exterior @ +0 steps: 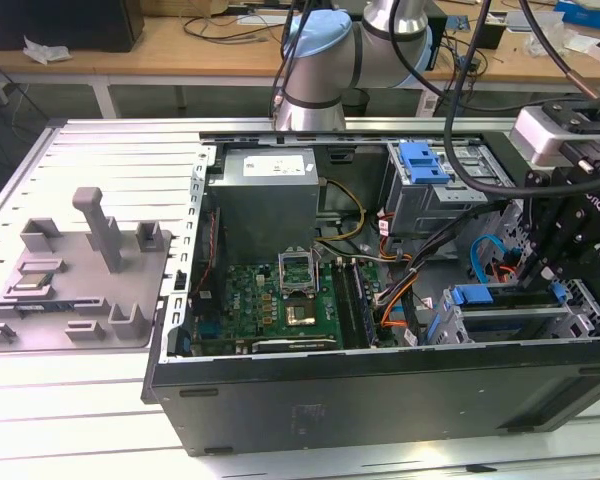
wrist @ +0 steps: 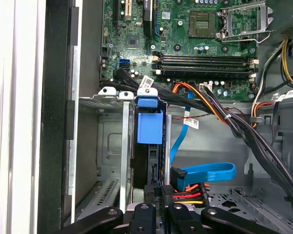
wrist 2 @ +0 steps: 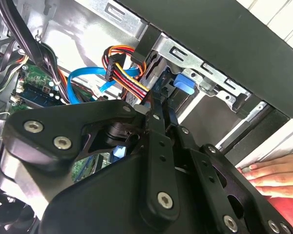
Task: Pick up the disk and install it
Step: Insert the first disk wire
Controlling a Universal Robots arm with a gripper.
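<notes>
Counted: one open computer case (exterior: 380, 395), one motherboard (exterior: 270, 305), one power supply (exterior: 267, 195), one grey fixture plate (exterior: 75, 275), one hand (wrist 2: 276, 175).

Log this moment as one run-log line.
gripper: at drive bay | silver disk in blue plastic carrier: standing on edge in slot | black computer case: open | hand: on worktable

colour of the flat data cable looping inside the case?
Light blue flat data cable, clearest in the first wrist view.

The slatted grey metal worktable (exterior: 100, 150) carries two items. An open black computer case (exterior: 380, 395) lies on its side beside a flat grey plastic fixture plate with upright pegs (exterior: 80, 275), which sits toward the worktable's opposite end.
</notes>
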